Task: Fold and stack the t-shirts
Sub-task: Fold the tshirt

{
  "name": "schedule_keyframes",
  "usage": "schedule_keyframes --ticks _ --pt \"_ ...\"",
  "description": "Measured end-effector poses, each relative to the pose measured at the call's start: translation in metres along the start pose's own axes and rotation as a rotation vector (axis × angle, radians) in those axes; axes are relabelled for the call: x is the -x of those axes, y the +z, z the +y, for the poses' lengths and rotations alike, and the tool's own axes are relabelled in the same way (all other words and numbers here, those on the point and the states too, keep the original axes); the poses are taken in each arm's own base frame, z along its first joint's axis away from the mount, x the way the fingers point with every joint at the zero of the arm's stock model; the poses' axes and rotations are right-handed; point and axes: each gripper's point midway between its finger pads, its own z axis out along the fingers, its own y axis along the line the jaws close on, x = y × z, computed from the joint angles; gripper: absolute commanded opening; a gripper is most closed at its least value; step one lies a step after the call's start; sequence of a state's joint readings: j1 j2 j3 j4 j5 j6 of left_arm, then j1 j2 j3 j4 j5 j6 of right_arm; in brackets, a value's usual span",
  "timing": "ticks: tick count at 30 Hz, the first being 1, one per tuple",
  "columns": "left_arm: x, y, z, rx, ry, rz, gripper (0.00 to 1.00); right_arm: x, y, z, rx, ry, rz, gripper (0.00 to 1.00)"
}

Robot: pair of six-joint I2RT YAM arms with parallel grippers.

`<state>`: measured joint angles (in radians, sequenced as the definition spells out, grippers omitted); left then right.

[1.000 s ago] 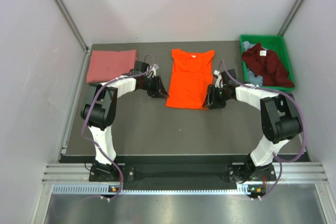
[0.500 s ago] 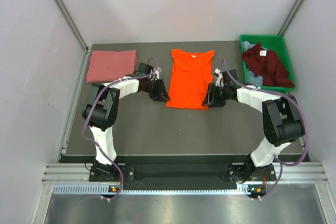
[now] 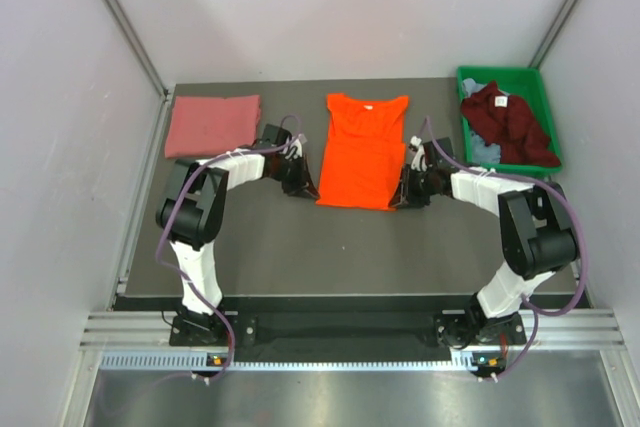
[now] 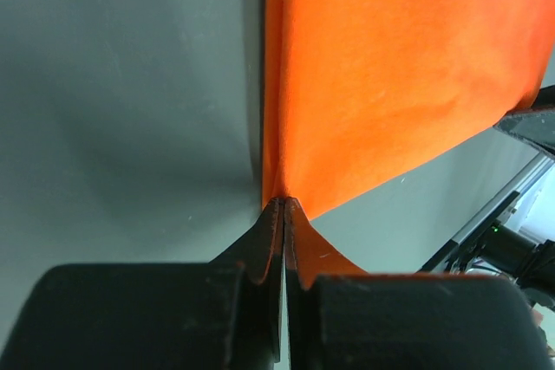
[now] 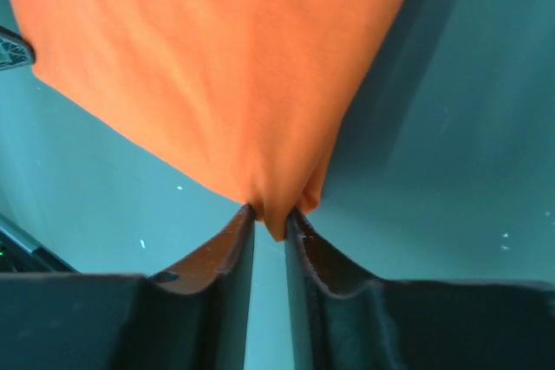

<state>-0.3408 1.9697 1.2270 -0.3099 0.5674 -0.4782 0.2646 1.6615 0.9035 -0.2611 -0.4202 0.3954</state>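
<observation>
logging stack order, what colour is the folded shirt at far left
The folded shirt is plain salmon pink, best seen in the top external view.

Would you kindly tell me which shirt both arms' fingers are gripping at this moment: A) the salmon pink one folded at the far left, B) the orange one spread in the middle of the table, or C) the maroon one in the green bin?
B: each wrist view shows a near corner of the orange t-shirt pinched, one between the left fingers and one between the right fingers.
</observation>
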Motion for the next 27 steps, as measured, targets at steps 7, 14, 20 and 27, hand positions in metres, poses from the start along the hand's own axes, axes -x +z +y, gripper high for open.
schedule_keyframes --ticks 7,14,20,27 --pt "-0.017 -0.009 -0.001 0.003 -0.018 0.005 0.00 -0.008 0.002 -0.007 -0.018 0.009 0.008 0.00" --pt "-0.023 -0.012 -0.003 0.003 -0.013 -0.003 0.21 -0.010 0.003 -0.011 -0.033 0.016 0.006 0.00" --pt "-0.020 -0.012 0.000 0.023 -0.003 -0.018 0.38 -0.010 0.002 -0.011 -0.036 0.015 0.004 0.00" --pt "0.000 -0.013 -0.012 -0.002 0.038 -0.059 0.38 -0.010 0.002 -0.011 -0.035 0.015 0.005 0.00"
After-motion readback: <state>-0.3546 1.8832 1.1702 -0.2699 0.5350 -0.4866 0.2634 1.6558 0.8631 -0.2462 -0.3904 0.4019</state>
